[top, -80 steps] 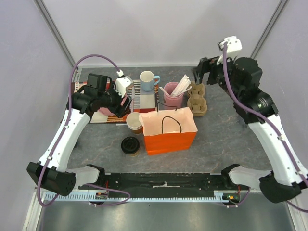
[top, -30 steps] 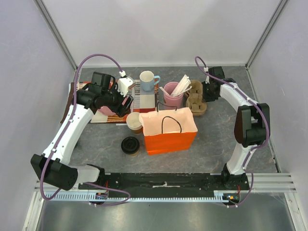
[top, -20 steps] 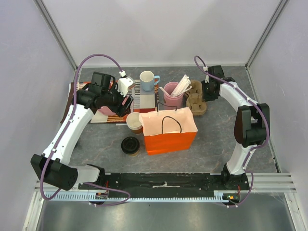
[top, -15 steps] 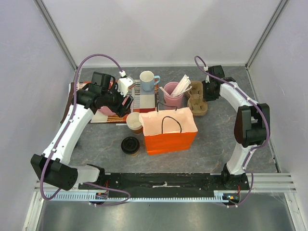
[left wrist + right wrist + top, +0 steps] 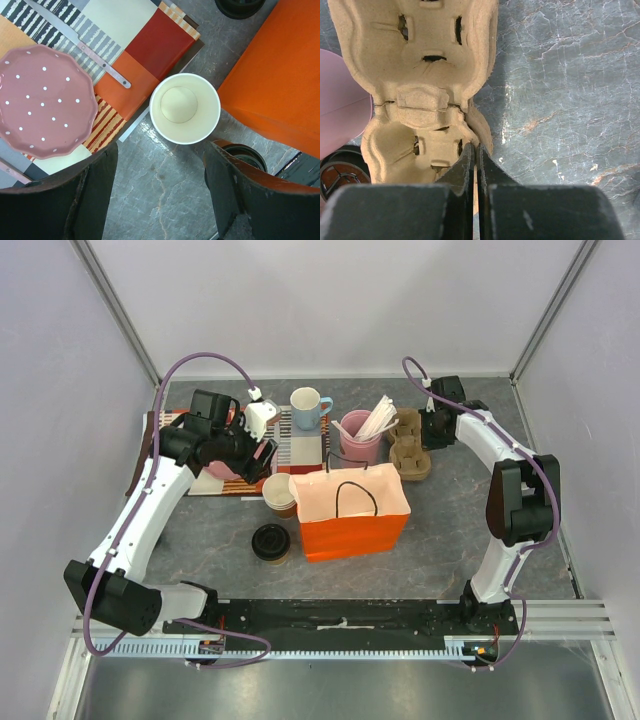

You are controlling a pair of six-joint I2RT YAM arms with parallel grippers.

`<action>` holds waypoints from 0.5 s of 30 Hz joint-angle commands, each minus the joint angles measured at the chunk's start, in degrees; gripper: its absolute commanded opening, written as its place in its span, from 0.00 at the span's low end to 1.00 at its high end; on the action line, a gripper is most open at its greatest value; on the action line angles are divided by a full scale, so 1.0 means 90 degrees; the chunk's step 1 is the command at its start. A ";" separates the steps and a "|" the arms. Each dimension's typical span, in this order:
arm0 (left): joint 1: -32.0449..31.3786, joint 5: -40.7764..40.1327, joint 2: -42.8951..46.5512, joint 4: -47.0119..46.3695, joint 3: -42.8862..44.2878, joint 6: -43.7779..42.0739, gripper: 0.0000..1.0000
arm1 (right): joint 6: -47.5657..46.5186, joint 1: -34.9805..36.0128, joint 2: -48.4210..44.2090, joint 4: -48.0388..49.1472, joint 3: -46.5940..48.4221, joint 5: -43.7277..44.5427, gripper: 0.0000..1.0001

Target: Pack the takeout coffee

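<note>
Upright coffee [image 5: 270,542] left of centre, long axis vertical, smooth black domed lid facing up. Left gripper [image 5: 160,167] spread wide above lidless paper cup [image 5: 185,108]; right gripper [image 5: 474,150] pinched on rough moulded-pulp carrier [image 5: 420,65] rim.

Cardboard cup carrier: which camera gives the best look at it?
The right wrist view: the cardboard cup carrier fills much of the left half of the frame, its wells clear, with the right gripper pinching its rim. The top external view shows it only small, beside the pink cup. The left wrist view does not show it.
</note>
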State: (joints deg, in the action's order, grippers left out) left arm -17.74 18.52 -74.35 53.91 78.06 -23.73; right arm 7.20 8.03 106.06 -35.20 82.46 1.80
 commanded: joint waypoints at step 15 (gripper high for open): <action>0.0027 0.0217 -0.0040 -0.0013 0.0057 -0.0245 0.77 | 0.0215 0.0025 -0.1159 0.0356 0.0096 -0.0093 0.00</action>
State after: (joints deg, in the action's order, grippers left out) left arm -17.74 18.57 -74.48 53.93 78.00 -24.18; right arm 7.94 8.10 100.66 -34.94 82.67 0.86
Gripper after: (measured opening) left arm 0.765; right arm 0.011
